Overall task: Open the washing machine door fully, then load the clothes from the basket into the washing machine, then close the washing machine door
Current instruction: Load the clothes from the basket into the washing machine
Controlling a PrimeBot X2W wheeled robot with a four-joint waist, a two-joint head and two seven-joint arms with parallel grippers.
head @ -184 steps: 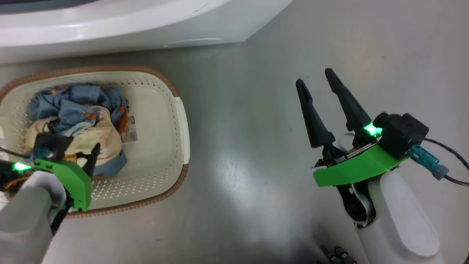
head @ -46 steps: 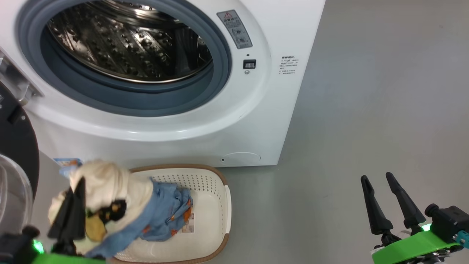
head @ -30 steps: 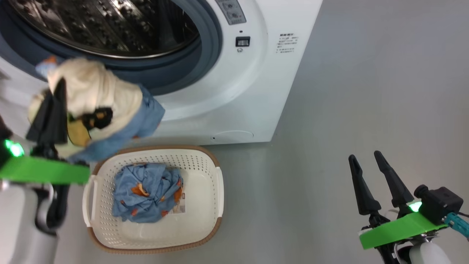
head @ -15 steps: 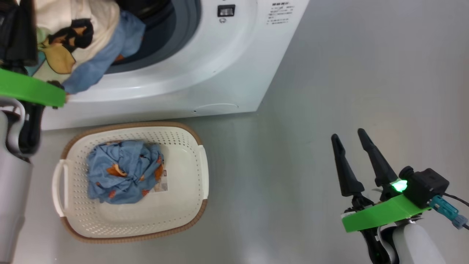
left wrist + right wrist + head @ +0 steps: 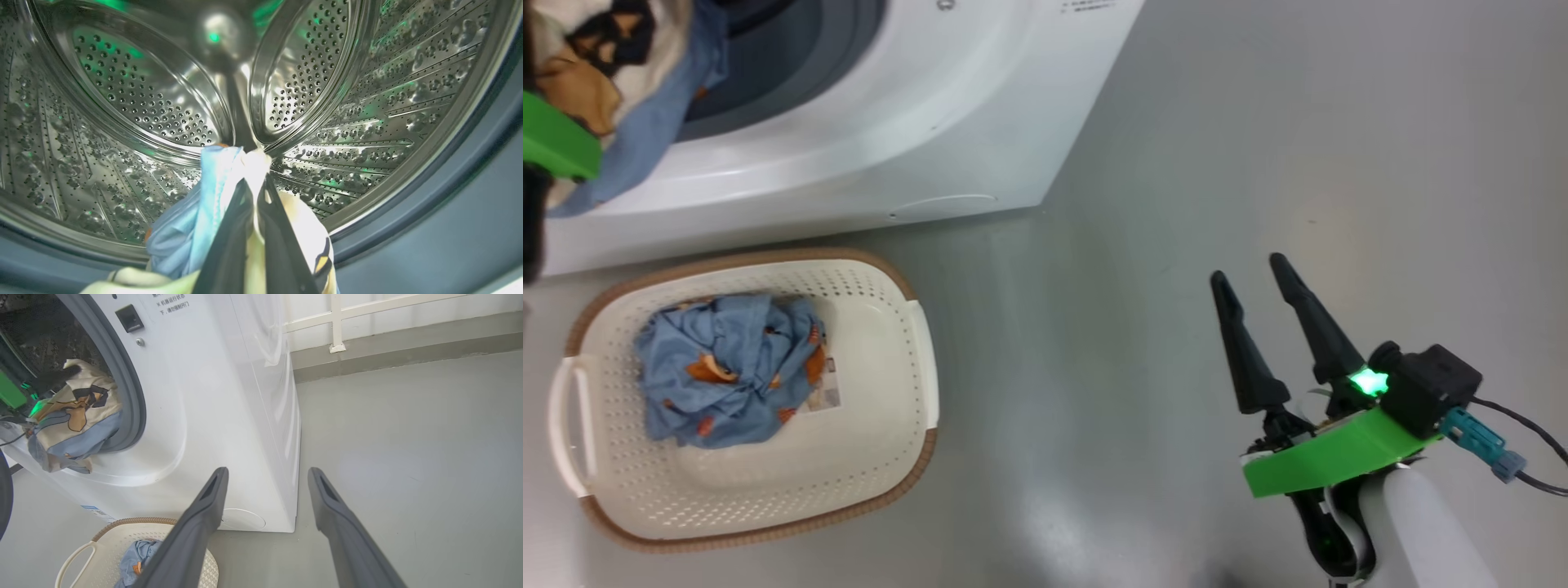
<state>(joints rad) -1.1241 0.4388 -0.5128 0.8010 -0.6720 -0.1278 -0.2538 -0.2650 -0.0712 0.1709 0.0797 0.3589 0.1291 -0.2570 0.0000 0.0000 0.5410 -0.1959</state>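
My left gripper is shut on a cream and light blue garment from the clothes, and its fingers point into the steel drum of the washing machine. The garment hangs over the grey gasket at the mouth. A second blue bundle of clothes with orange prints lies in the basket on the floor before the machine. My right gripper stands open and empty over the floor to the right. The black edge of the washing machine door shows at the far left, swung open.
Grey floor spreads to the right of the machine. A low wall ledge with a white rail runs behind it. A barcode label lies on the basket's floor beside the bundle.
My left gripper has lifted the cream and blue garment out of the basket and carried it up into the drum's mouth. The head camera has swung meanwhile. The right gripper stays open.
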